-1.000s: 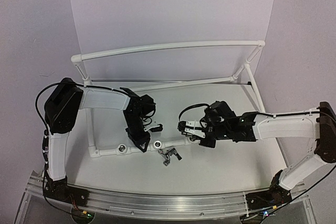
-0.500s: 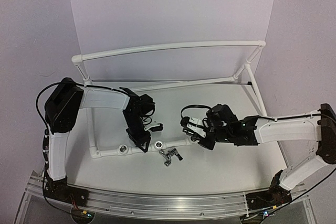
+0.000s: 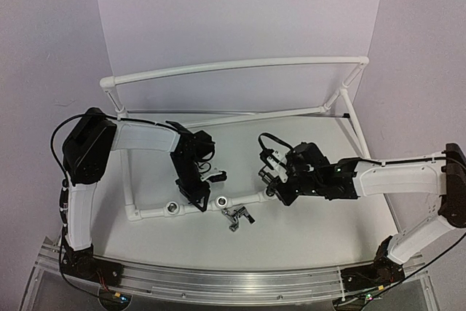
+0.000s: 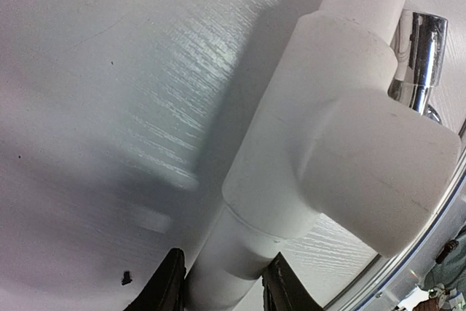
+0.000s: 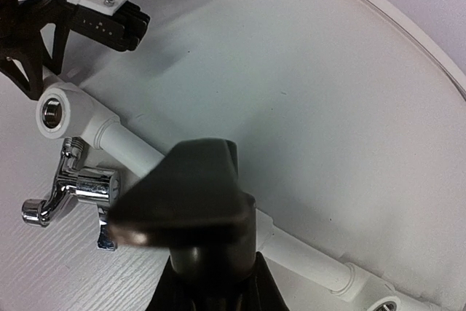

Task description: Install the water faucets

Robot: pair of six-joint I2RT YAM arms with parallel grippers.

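Seating a tap in pipework, current entry. Table [image 3: 306, 234]: white. Pipe frame [image 3: 240, 65]: white, front run clamped by the left gripper [image 3: 196, 197], at 9 o'clock of the open socket [image 5: 52, 113]. Right gripper [image 5: 211, 285]: closed on one faucet [image 5: 186, 198] (stem unseen), at 2 o'clock of that socket. Second faucet [image 3: 235, 216]: loose on the table, 4 o'clock. Advice: square the stem to the socket before turning.

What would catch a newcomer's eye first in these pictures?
First, the white pipe frame lying across the table, with the left gripper clamped on its near run beside the open sockets. Then the right gripper, poised over that pipe and shut on a dark faucet. A shiny chrome faucet lies loose on the table just in front of the pipe.
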